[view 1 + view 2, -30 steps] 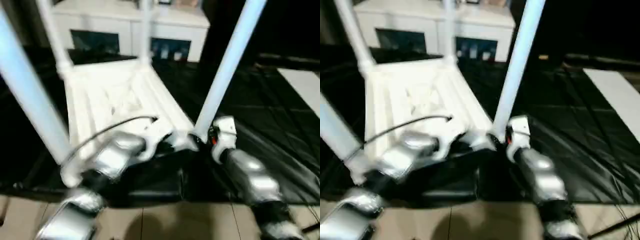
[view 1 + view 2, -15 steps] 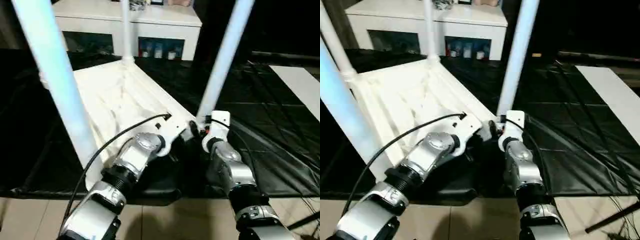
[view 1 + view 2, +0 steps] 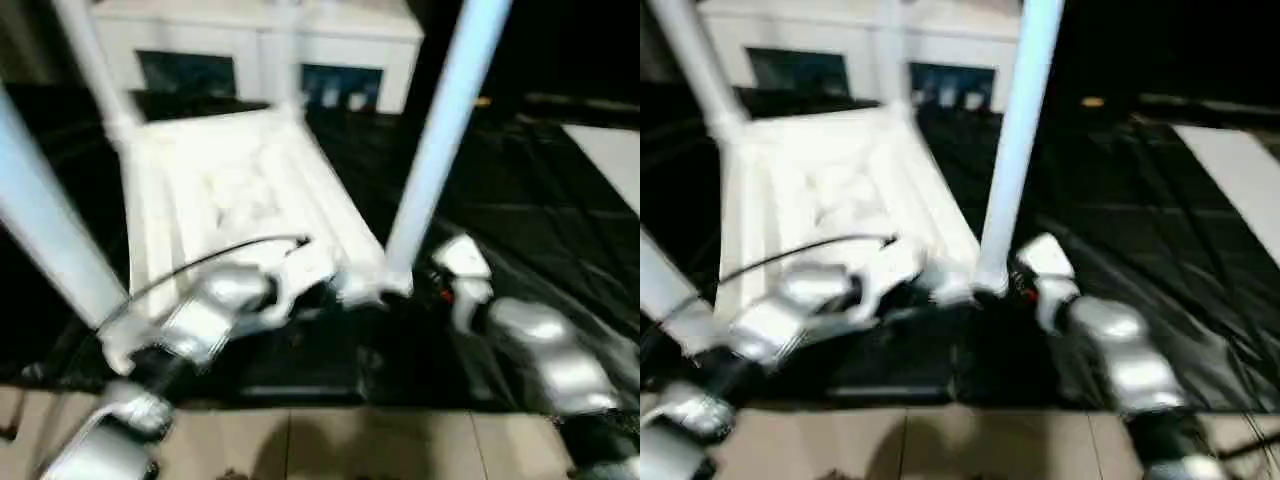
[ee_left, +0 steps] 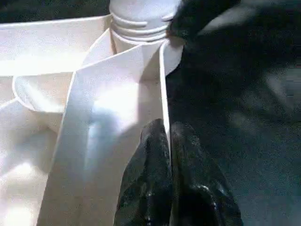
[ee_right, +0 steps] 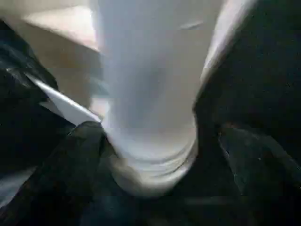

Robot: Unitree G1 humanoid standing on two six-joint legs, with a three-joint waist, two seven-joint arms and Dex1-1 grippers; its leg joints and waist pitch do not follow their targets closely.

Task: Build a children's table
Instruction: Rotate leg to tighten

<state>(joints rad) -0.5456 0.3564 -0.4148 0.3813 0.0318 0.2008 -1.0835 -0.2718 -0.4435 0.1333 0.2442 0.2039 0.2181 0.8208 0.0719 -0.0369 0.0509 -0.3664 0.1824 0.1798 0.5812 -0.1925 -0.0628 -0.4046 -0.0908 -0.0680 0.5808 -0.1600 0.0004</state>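
- The white plastic rectangular tabletop (image 3: 235, 200) is lying ribbed underside up on the black floor sheet (image 3: 530, 190), white tapered legs (image 3: 440, 130) standing in its corner sockets.
- The left gripper (image 4: 168, 141) is pinching the tabletop's thin rim.
- The right gripper (image 5: 155, 155) is spreading its fingers (image 5: 254, 165) around the nearest leg's base.

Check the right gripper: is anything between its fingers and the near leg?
Nothing visible. In the right wrist view the leg stands directly between the right gripper's two spread fingers, with no other object in the gap.
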